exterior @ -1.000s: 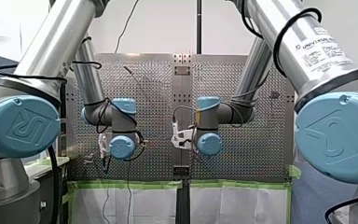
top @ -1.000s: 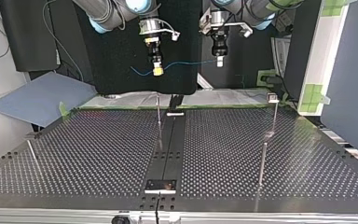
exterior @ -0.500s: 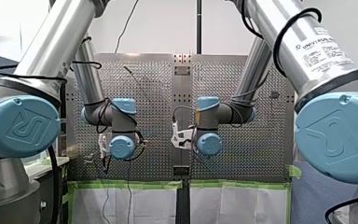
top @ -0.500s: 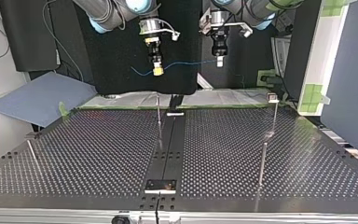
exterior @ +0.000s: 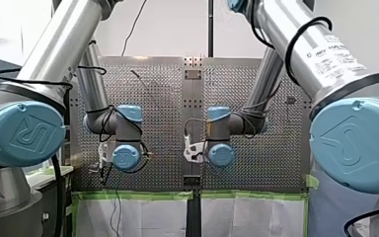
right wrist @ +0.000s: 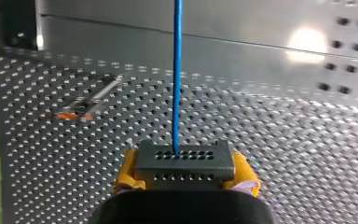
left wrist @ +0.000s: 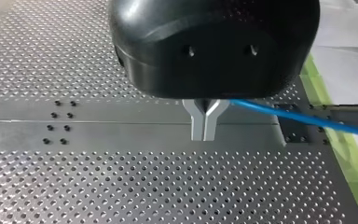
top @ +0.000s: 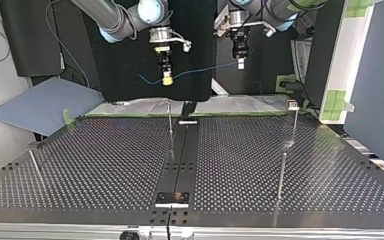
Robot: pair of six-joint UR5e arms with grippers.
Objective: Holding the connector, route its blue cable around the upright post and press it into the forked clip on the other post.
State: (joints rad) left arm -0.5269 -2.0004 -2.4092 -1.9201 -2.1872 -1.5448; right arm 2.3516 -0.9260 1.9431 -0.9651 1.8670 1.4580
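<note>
step in hand: the blue cable (top: pixel 202 69) is judged to be carried in the air towards the posts; nothing is routed yet.
right gripper (top: pixel 166 77): its yellow pads (right wrist: pixel 127 173) are clamped on the connector (right wrist: pixel 184 160), and the cable is seen running straight ahead from it.
left gripper (left wrist: pixel 204 122): the metal fingers are pressed together and the cable comes out from between them near their root, so it is taken to be pinched there.
cable's place: it is stretched between the two grippers, high over the far edge of the table (top: pixel 105 165) in the top view, well apart from every post.
doing it well: the span is best kept taut without strain, lowered beside the thin post (top: pixel 170 120), bent around it, then pressed down into the clip. the connector grip should not be loosened.
clip: the far-right post (top: pixel 294 122) bears a small head and is judged the likely clip. the fork cannot be made out.
in the way: a nearer post (top: pixel 281 175) at the right could snag the span.
around: a leaning rod (top: pixel 34 165) stands at the near left and a blue sheet (top: pixel 45 102) lies at the far left.
</note>
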